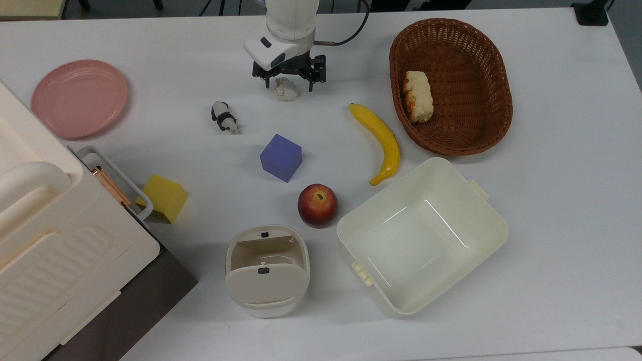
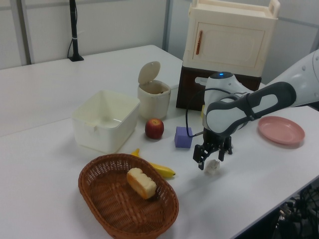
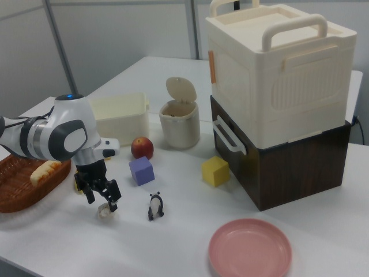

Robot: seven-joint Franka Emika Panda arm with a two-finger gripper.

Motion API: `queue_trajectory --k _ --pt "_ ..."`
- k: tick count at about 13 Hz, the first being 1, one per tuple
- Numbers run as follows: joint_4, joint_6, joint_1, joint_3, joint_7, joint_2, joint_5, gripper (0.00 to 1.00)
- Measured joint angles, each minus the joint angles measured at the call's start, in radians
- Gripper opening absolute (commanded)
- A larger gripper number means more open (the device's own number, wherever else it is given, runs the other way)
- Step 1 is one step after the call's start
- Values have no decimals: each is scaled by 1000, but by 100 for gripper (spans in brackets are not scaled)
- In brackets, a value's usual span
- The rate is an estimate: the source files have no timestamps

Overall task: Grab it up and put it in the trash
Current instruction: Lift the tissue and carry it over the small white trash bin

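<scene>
The off-white crumpled lump (image 1: 286, 89) lies on the white table, near the far edge in the top view. My gripper (image 1: 287, 81) hangs open directly over it, one black finger on each side of the lump, and low above the table. From the left view the lump (image 2: 213, 167) shows just below the gripper (image 2: 211, 158); the right view has the lump (image 3: 104, 211) under the gripper (image 3: 101, 197). The trash (image 1: 266, 271), a small cream bin with its flap lid tipped open, stands near the table's front, beside the apple (image 1: 317, 204). Nothing is held.
Between lump and bin lie a panda figurine (image 1: 223, 117), a purple cube (image 1: 281, 157), a banana (image 1: 380, 141) and a yellow block (image 1: 163, 198). A large cream tub (image 1: 494, 225) stands at the top view's right of the bin. A wicker basket (image 1: 494, 120), pink plate (image 1: 78, 98) and cream cabinet (image 1: 55, 260) flank the scene.
</scene>
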Motion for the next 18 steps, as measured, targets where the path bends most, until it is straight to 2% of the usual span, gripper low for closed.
queue_trajectory --k 2,4,5,6,9,13,18 --pt "0 0 0 0 -15 8 0 100" --pt "0 0 0 0 -20 13 0 48" --pt "1 0 0 0 -20 14 0 31" --pt "1 0 0 0 -20 15 0 25" --pt "10 0 0 0 -20 16 0 20" --pt "45 1 0 0 -20 16 0 20" --pt "279 2 -1 0 -19 15 36 20"
